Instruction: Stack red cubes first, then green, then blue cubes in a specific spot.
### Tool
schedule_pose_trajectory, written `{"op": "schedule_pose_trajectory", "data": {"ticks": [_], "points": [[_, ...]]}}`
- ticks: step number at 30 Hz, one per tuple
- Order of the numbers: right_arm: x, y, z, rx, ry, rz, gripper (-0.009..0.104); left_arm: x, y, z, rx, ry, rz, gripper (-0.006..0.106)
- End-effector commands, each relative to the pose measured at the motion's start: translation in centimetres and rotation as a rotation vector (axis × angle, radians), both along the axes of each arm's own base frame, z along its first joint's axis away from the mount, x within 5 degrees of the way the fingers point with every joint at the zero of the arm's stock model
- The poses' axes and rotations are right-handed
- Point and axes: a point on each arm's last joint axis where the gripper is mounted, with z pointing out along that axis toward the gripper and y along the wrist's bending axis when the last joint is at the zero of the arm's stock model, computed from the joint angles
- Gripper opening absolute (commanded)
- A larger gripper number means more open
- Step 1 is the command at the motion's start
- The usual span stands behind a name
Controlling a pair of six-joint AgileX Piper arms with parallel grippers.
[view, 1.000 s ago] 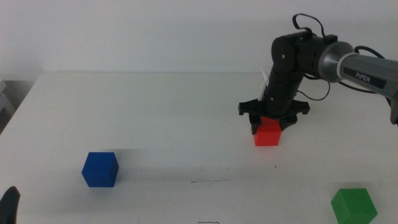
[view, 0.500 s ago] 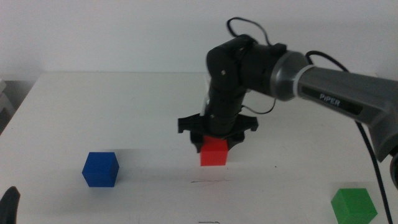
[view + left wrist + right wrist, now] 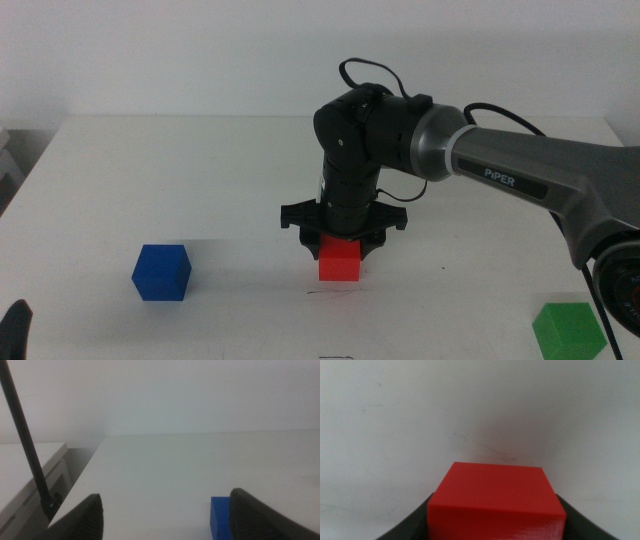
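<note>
Right pincer (image 3: 341, 243) clamps red cube (image 3: 339, 261) mid-surface, just above dark line (image 3: 338, 293). Step: placing red. Next: lower onto line, release. Left pincer (image 3: 165, 515) spread, idle near blue cube (image 3: 161, 272). Green cube (image 3: 569, 330) apart.

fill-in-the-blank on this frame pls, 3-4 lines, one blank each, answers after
1. The right tool is shut on the ____ cube.
2. The cube near the table's left side is ____.
3. The green cube sits at the middle view's bottom ____ corner.
4. The left tool waits with its jaws ____, the blue cube beside one jaw.

Missing words: red; blue; right; open
</note>
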Motion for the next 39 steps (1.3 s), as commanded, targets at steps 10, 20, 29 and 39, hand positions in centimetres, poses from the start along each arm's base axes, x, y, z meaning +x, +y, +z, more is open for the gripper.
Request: {"op": "schedule_pose_trajectory", "data": {"ticks": [10,20,29,39], "points": [[0.2,0.0,2.3,0.032,-0.067,0.010,-0.001,-0.2,0.0,0.9,-0.012,-0.103,-0.001,0.083],[0.1,0.0,2.7,0.033,-0.082,0.047,0.069,-0.2,0.0,0.9,-0.012,-0.103,-0.001,0.083],[-1.5,-2.1,8.3,0.044,-0.117,0.124,0.089,-0.2,0.0,0.9,-0.012,-0.103,-0.001,0.083],[-5.2,-11.2,12.5,-0.040,-0.171,0.114,0.088,-0.2,0.0,0.9,-0.012,-0.103,-0.001,0.083]]}}
